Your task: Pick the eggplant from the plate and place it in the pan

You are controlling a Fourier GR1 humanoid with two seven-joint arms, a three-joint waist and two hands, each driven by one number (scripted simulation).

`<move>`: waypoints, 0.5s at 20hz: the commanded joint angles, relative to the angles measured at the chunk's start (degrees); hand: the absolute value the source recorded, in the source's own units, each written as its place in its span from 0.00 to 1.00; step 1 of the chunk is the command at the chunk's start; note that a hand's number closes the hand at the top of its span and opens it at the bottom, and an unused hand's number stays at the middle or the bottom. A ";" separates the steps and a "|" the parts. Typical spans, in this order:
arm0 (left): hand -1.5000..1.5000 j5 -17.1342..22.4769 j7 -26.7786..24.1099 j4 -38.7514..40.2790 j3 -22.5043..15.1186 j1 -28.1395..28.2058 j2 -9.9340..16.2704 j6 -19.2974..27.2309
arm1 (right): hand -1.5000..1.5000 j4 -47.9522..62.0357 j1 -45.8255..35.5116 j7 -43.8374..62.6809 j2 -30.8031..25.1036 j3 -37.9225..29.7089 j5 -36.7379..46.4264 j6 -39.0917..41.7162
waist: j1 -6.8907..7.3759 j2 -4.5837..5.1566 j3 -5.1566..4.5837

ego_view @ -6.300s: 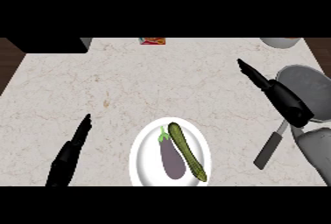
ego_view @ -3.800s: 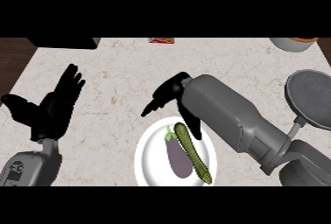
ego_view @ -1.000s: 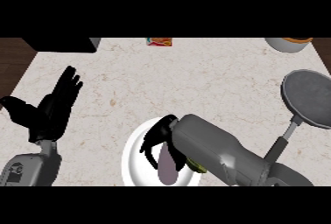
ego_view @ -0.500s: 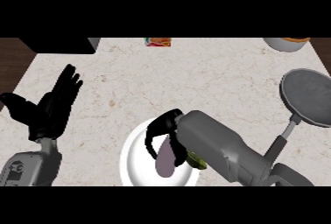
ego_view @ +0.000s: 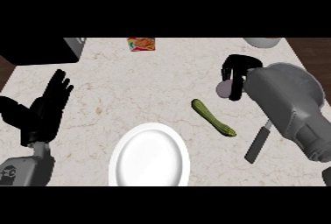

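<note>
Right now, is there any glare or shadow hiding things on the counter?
Head view: even light, no glare on the white plate; only faint shadow beside the cucumber. The eggplant is mostly hidden by the right hand curled round it, not by shadow.

1. Green cucumber [ego_view: 213, 117] lying slantwise on the counter [ego_view: 129, 87], right of the plate.
2. Red-and-yellow packet [ego_view: 141, 43] at the far edge.
3. Pale bowl [ego_view: 262, 41] at far right, cut off.
4. Black box [ego_view: 39, 50] far left.
</note>
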 commanded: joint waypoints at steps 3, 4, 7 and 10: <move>0.50 0.03 0.39 -0.44 -1.43 -0.35 -0.41 -0.99 | 1.00 6.31 -11.82 23.81 -4.12 -0.06 5.77 -22.16 | 3.41 0.61 -0.19; 0.50 -0.29 0.42 -0.56 -1.13 -0.82 -0.22 -0.46 | 1.00 6.88 -12.82 27.22 -4.21 1.12 7.53 -25.69 | 3.53 0.79 -0.10; 0.50 -0.05 -1.62 -0.52 -2.11 -0.35 -1.26 -1.55 | 1.00 9.10 -17.20 39.02 -0.86 3.82 11.37 -30.30 | 5.03 1.78 -0.02; 0.50 -0.34 0.38 -1.56 -3.08 -1.98 -2.41 -0.39 | 1.00 11.24 -19.16 48.97 4.68 4.94 13.55 -34.77 | 5.63 2.25 0.17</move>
